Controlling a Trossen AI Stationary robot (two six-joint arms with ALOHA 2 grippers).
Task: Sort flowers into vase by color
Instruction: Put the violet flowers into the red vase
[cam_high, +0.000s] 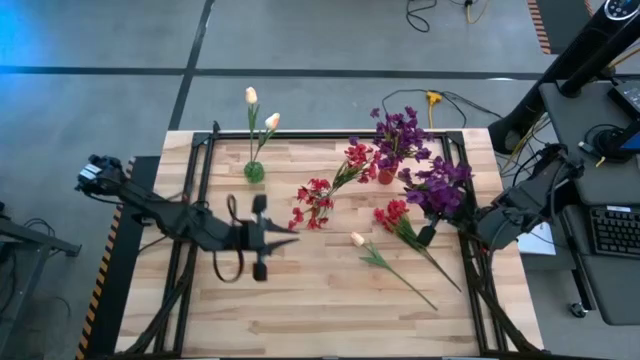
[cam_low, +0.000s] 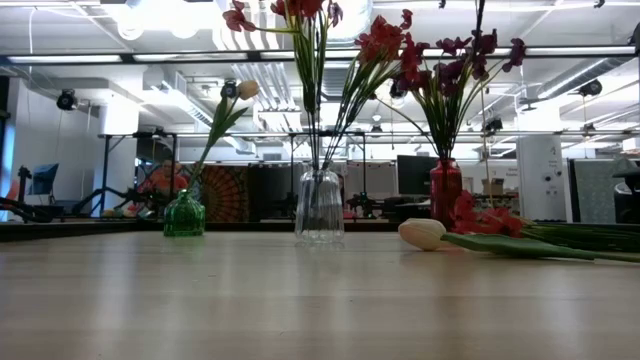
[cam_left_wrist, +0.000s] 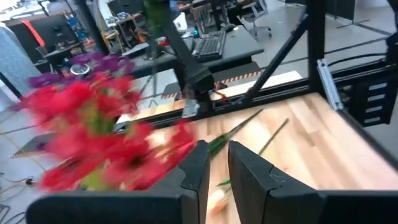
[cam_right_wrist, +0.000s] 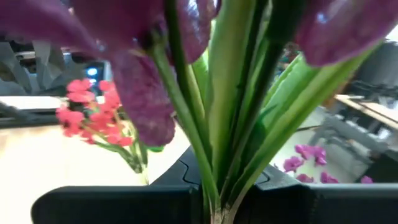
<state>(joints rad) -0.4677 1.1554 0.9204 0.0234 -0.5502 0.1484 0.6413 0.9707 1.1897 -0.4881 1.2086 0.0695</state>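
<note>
Purple flowers, green stems bunched, sit clamped in the closed right gripper above the table's right side. Left gripper, fingers nearly together with nothing visibly between them, is beside the red flowers in the clear vase. Cream tulip and red stem lie flat on the table; two tulips stand in the green vase, purple blooms in the red vase.

Two cream-yellow tulip buds stand upright at far left. Red blossom clusters stand mid-table, more just right of them beside purple blossom clusters. Another purple bunch is raised at right — stems pinched together. Lying flat: a red spray and a cream tulip — stems pointing near-right.
</note>
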